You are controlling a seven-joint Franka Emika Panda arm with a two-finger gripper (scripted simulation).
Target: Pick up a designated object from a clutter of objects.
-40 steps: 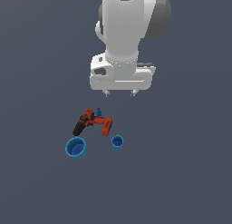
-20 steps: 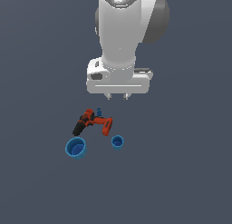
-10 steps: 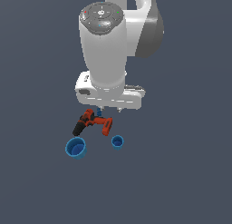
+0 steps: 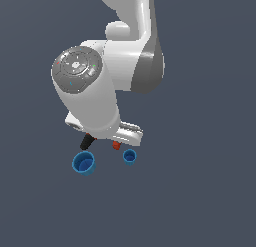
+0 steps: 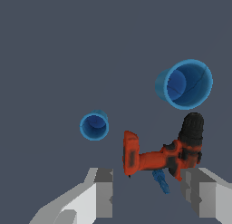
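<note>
Below the arm's bulky white housing, the large blue cup (image 4: 83,162) is seen in the lower left of the exterior frame, upright on the grey table (image 4: 200,191), right next to the tool (image 5: 149,198). Its fingers (image 5: 105,191) are spread wide, holding nothing, over the red-and-black power drill (image 5: 163,153). Beside the drill stands the small blue cup (image 4: 129,156); a tiny blue piece (image 5: 161,181) lies against the drill.
</note>
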